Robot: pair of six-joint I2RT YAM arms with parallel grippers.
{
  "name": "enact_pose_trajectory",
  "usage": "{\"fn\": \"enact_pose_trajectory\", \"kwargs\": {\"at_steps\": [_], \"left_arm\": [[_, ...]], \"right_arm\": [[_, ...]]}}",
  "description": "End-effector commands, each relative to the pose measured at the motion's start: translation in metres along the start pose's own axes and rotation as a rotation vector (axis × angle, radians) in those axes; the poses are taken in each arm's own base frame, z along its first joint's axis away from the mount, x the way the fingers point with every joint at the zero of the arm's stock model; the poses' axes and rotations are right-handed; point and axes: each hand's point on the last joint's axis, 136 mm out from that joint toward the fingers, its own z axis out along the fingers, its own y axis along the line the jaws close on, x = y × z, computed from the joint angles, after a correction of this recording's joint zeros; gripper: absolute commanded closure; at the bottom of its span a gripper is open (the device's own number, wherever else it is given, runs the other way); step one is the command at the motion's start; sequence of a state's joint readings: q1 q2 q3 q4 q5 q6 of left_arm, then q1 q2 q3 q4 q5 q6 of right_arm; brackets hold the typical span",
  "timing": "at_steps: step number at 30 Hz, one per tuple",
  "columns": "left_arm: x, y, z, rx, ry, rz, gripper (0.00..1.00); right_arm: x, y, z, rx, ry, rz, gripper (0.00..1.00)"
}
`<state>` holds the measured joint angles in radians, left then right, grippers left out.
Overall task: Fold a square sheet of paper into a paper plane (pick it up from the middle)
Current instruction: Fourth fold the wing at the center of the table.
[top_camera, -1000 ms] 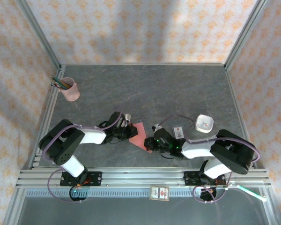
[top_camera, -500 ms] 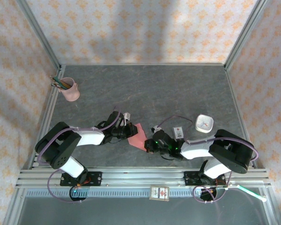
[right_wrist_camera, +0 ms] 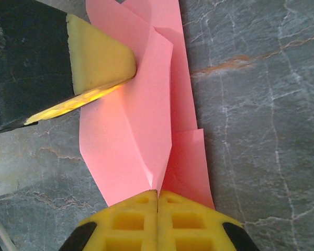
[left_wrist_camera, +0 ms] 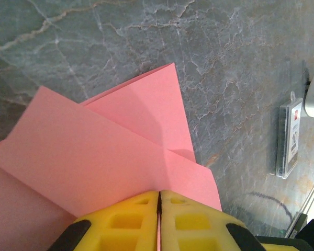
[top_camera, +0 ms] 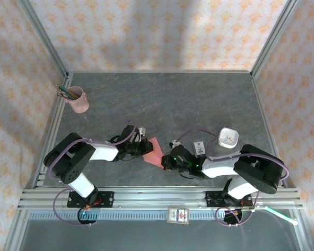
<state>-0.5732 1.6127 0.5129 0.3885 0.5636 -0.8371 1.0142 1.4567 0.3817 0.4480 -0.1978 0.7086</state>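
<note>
Pinching from both sides: left gripper [left_wrist_camera: 159, 205] and right gripper [right_wrist_camera: 158, 203] each have their jaws closed tight on an edge of the folded salmon-pink paper sheet [top_camera: 155, 151]. Sheet is near-centre over the grey marbled table [top_camera: 172, 102], between the two arms, with overlapping creased flaps.

Pencil cup [top_camera: 79, 101], white dish [top_camera: 229, 137] and small box [top_camera: 199, 147].
</note>
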Motion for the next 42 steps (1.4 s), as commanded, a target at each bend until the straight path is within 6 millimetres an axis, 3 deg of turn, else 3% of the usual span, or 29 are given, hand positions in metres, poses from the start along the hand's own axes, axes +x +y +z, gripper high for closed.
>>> {"fn": "enact_pose_trajectory", "kwargs": {"at_steps": [1, 10, 15, 30, 36, 42], "left_arm": [[0.002, 0.015, 0.001, -0.031, -0.009, 0.002, 0.87], [0.004, 0.018, 0.001, -0.038, -0.007, 0.01, 0.87], [0.004, 0.018, 0.001, -0.038, -0.007, 0.012, 0.87], [0.004, 0.017, 0.0, -0.041, -0.005, 0.02, 0.88], [0.003, 0.016, -0.001, -0.043, -0.007, 0.021, 0.88], [0.003, 0.017, -0.001, -0.044, -0.006, 0.029, 0.88]], "right_arm": [[-0.01, 0.007, -0.005, -0.009, -0.039, 0.015, 0.93], [-0.016, 0.019, -0.009, -0.092, -0.044, 0.091, 0.87], [-0.017, 0.015, -0.007, -0.1, -0.049, 0.122, 0.87], [-0.018, 0.018, 0.002, -0.126, -0.045, 0.159, 0.92], [-0.013, 0.012, -0.005, -0.135, -0.052, 0.163, 0.95], [-0.016, 0.01, -0.004, -0.119, -0.063, 0.153, 0.86]]}}
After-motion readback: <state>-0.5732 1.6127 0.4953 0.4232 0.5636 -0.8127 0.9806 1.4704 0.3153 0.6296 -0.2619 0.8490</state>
